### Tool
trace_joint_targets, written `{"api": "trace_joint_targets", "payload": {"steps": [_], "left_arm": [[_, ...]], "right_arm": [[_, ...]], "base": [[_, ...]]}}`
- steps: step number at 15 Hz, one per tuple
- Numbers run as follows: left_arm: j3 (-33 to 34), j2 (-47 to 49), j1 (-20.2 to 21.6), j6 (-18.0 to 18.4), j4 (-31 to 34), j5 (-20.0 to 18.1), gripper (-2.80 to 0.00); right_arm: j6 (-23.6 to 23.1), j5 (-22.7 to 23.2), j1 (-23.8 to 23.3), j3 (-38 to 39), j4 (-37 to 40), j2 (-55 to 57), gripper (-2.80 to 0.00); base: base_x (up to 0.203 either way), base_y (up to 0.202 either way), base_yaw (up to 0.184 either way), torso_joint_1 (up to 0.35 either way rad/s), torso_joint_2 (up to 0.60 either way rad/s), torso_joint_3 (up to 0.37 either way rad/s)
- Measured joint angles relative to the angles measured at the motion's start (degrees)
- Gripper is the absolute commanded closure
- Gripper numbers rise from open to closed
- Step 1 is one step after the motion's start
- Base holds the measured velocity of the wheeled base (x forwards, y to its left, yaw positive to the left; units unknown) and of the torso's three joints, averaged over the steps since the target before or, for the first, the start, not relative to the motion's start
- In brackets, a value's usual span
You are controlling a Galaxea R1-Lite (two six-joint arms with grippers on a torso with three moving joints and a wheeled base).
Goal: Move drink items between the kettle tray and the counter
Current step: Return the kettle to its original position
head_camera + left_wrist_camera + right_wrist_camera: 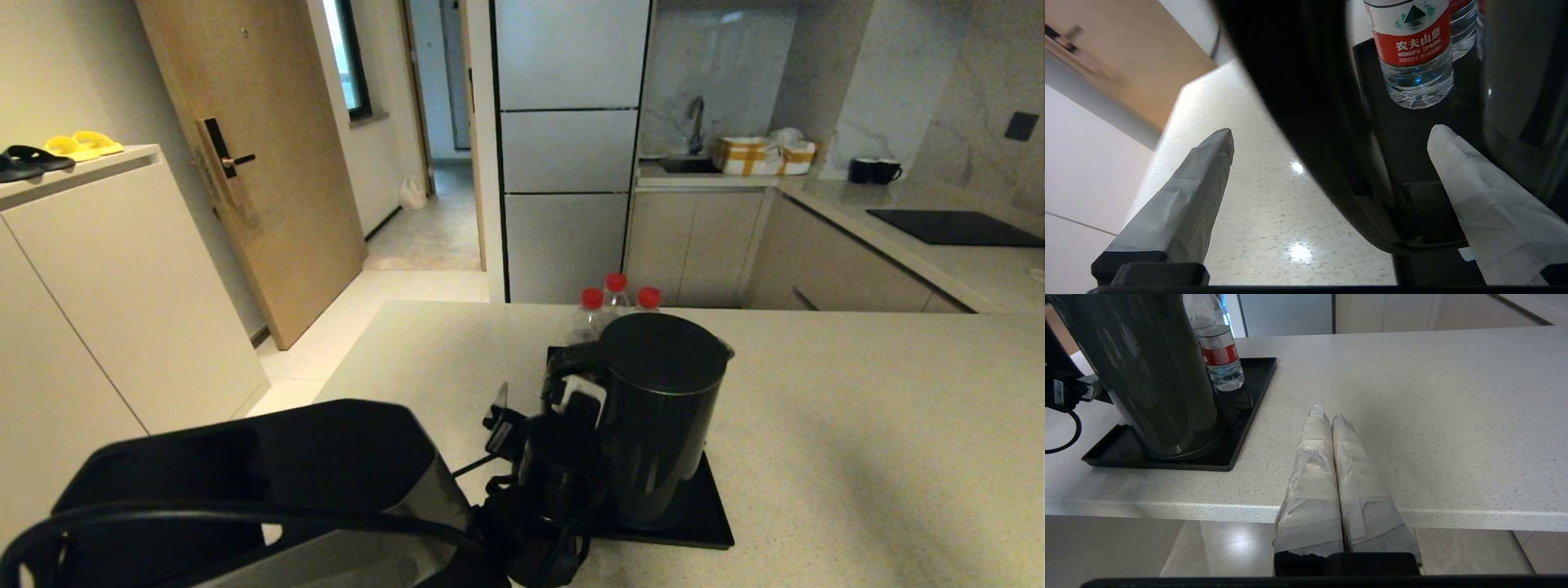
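We judge the move barely begun: the kettle [665, 408] stands on the tray [702, 523], nothing lifted, so grasp, lift and set-down on the worktop [857, 408] are all left. On the left, our left gripper [563, 404] is at the kettle's handle [1306, 102], on the side facing that arm. In the left wrist view the 2 fingers [1184, 204] stand wide apart with the handle's dark loop between them, one finger outside over bare worktop, the other in the gap toward the kettle body; we see no contact yet. Behind the kettle stand 3 bottles [614, 298]. To the right, our right gripper [1329, 457] hangs low at the worktop edge, fingers pressed together on nothing, well apart from the tray.
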Motion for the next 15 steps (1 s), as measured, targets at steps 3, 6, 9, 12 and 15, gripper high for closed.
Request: {"api": "trace_joint_targets", "payload": {"steps": [3, 6, 9, 12, 15], "left_arm": [[0.7, -0.4, -0.3, 3.7, 0.1, 1.2, -2.80], [1.0, -1.8, -0.5, 7.6, 1.0, 3.3, -2.80], [-0.1, -3.2, -1.0, 8.7, 2.3, 3.3, -2.80], [-2.9, -3.6, -2.5, 9.2, 3.0, 3.1, -2.80], [-4.1, -3.8, -4.4, 9.5, 4.6, 3.4, -2.80]], "right_arm": [[0.0, 0.0, 0.0, 0.0, 0.0, 0.0, 0.00], [0.0, 0.0, 0.0, 0.0, 0.0, 0.0, 0.00], [0.0, 0.0, 0.0, 0.0, 0.0, 0.0, 0.00], [0.0, 0.0, 0.0, 0.0, 0.0, 0.0, 0.00], [0.0, 0.0, 0.0, 0.0, 0.0, 0.0, 0.00]], "base": [[0.000, 0.000, 0.000, 0.000, 0.00, 0.000], [0.000, 0.000, 0.000, 0.000, 0.00, 0.000], [0.000, 0.000, 0.000, 0.000, 0.00, 0.000], [0.000, 0.000, 0.000, 0.000, 0.00, 0.000], [0.000, 0.000, 0.000, 0.000, 0.00, 0.000]]}}
